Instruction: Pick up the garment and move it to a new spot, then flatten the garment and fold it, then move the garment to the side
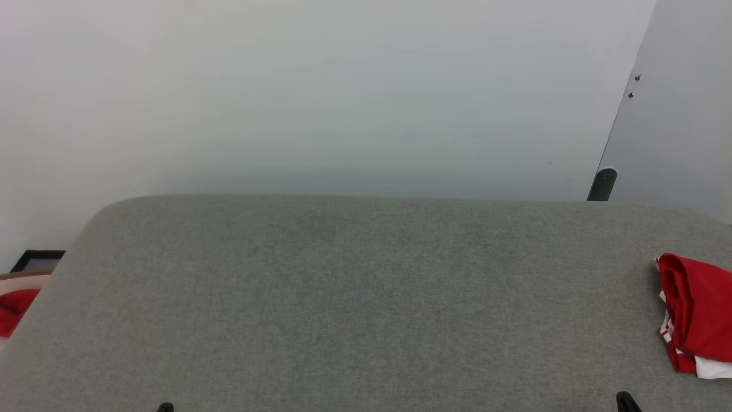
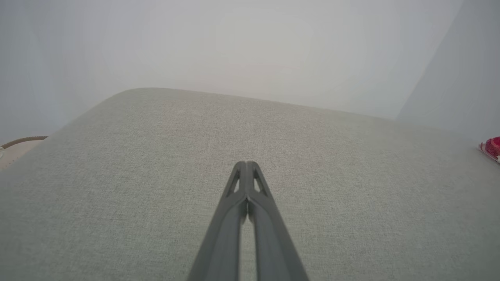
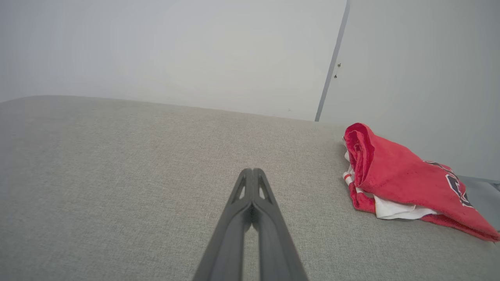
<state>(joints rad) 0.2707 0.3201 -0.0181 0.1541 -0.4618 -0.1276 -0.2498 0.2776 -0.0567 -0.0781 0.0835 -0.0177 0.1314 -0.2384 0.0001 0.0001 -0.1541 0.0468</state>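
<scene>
L gripper: jaws clenched, tips together, nothing btwn them. R gripper: same, clenched on nothing. Both hover above the bench by the near edge of the grey bench, fingers pointing twd the far edge, L at near-left, R at near-right. The garment lies bunched, roughly folded, at the bench's right edge, ahead and right of the R jaws, well apart. Its long axis runs approx along that edge. R arm clearly nearer. Judgement: any pick needs R to open and swing right, though the garment may already be set aside.
</scene>
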